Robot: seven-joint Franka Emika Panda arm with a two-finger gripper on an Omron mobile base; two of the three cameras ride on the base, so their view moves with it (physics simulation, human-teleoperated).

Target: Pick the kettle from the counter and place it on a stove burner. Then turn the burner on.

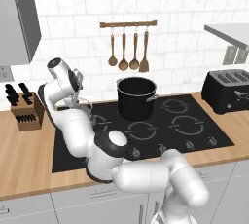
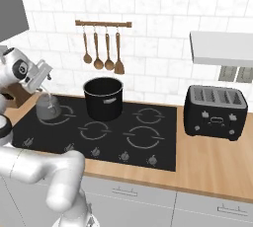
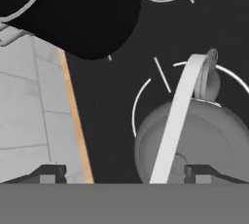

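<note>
On the black glass cooktop [image 2: 148, 137], right base view: squat grey metal kettle [image 2: 48, 107] sits on far-left burner ring [image 2: 66, 117], placing looks done. Hand view: end effector [image 3: 125, 173] spread wide above handle, gripping nothing. Burner knob still to turn.

Glossy white rounded arm [image 1: 146, 174] segments joined by dark bands, ending in a grey-and-white hand.

We see the kettle [image 3: 194, 140], squat and dull grey, upright at the lower right of the hand view, its thin handle arched over the lid and its spout pointing up-frame. It sits on the stove burner [image 3: 141, 103], a grey ring outline on black glass. The counter [image 2: 217, 164] is tan wood-grain.
</note>
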